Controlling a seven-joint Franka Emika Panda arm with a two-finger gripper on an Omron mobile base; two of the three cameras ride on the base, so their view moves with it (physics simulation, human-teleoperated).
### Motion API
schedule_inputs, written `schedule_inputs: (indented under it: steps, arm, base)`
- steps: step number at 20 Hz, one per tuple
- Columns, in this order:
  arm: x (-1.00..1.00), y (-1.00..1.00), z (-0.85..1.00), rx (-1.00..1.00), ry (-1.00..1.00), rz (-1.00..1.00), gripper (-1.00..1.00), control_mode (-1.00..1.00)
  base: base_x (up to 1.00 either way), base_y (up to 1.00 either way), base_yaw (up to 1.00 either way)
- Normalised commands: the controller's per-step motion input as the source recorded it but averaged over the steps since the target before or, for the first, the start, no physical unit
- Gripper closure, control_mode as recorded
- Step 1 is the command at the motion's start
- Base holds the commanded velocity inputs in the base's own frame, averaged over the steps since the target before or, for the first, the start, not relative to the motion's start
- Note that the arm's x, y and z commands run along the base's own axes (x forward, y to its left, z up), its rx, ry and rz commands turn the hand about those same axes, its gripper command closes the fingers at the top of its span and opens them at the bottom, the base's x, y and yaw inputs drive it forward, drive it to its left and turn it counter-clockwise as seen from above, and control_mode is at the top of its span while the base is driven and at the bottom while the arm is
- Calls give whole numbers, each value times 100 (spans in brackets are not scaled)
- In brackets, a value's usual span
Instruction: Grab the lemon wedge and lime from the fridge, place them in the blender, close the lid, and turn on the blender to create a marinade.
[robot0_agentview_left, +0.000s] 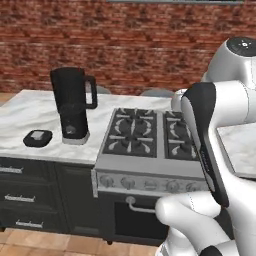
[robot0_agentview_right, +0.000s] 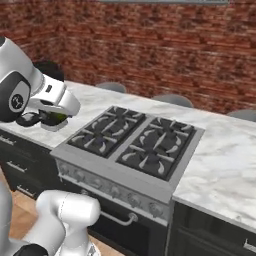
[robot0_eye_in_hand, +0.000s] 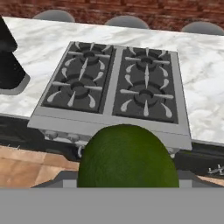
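Observation:
The lime, a dark green ball, looms large at the bottom of the hand view, held in my gripper, which is shut on it above the stove's front edge. The black blender stands on the marble counter left of the stove, its jar without a cap. Its lid lies flat on the counter just left of the blender's base. From the right base view the blender is partly hidden behind my arm. The blender's base shows at the left edge of the hand view. The lemon wedge and the fridge are out of view.
A four-burner gas stove with front knobs and an oven door sits between marble counter stretches. Dark drawers run under the left counter. Grey stool tops stand behind the counter, before a brick wall.

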Motion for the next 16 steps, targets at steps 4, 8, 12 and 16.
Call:
schedule_inputs:
  steps: [4, 8, 12, 16]
  arm:
    - [0, 0, 0, 0, 0, 0, 100, 100]
    - [0, 0, 0, 0, 0, 0, 100, 100]
    - [0, 0, 0, 0, 0, 0, 100, 100]
    - [0, 0, 0, 0, 0, 0, 100, 100]
  base:
    - [68, 100, -19]
    - [73, 100, -27]
    - [62, 100, -30]
    - [55, 100, -35]
